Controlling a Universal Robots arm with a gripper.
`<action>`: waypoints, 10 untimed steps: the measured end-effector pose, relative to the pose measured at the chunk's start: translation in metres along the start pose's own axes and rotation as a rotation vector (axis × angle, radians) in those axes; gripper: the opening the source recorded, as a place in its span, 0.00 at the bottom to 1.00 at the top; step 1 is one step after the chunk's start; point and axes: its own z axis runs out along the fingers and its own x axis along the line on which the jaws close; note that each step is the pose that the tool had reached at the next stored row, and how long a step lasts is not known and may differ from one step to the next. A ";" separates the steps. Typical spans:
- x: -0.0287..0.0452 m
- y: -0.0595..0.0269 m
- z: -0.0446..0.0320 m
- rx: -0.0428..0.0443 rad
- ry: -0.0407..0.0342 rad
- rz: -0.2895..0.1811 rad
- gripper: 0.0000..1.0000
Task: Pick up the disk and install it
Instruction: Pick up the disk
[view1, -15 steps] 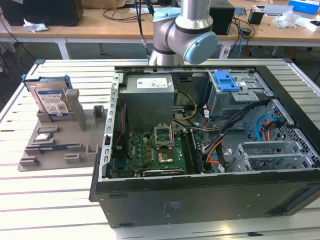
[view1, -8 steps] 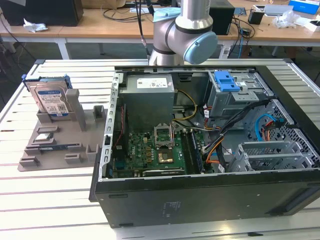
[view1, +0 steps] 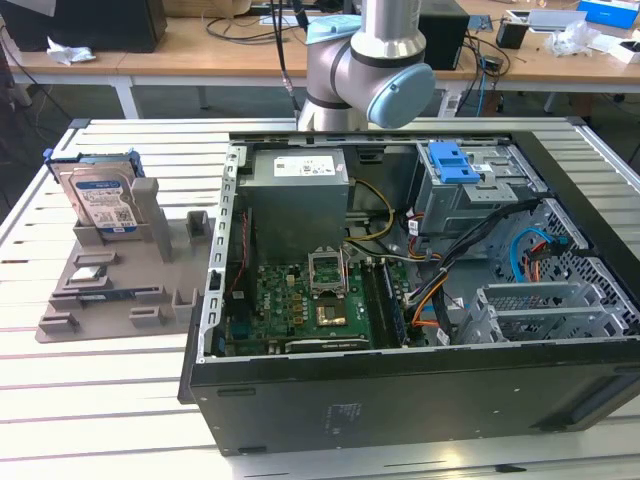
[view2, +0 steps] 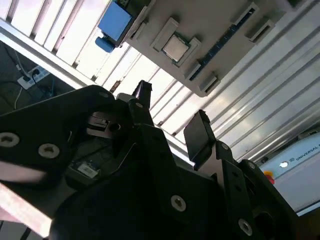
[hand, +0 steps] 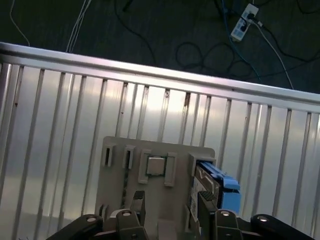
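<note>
facing the exterior view, disk (view1: 100, 200) stands upright; tool (view2: 172, 111) gapes empty.

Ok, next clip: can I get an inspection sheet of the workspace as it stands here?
Surface: slatted metal table carrying a grey fixture tray and an open computer case.
Job's things: the disk stands upright in the fixture tray, not yet picked up.
Clutter: a processor chip sits in one of the tray's slots.
Grippers: gripper open, holding nothing, well apart from the disk.
Cables: orange, yellow and black wire bundles inside the case; loose cords and a power strip on the floor.
Surroundings: wooden benches with equipment stand behind the table.
</note>
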 end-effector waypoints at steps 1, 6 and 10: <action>0.0000 0.0000 0.0000 0.0000 0.0001 0.015 0.54; -0.0001 0.0000 0.0001 0.0003 -0.0007 0.053 0.54; -0.0004 -0.0001 0.0001 0.0003 -0.0008 0.053 0.54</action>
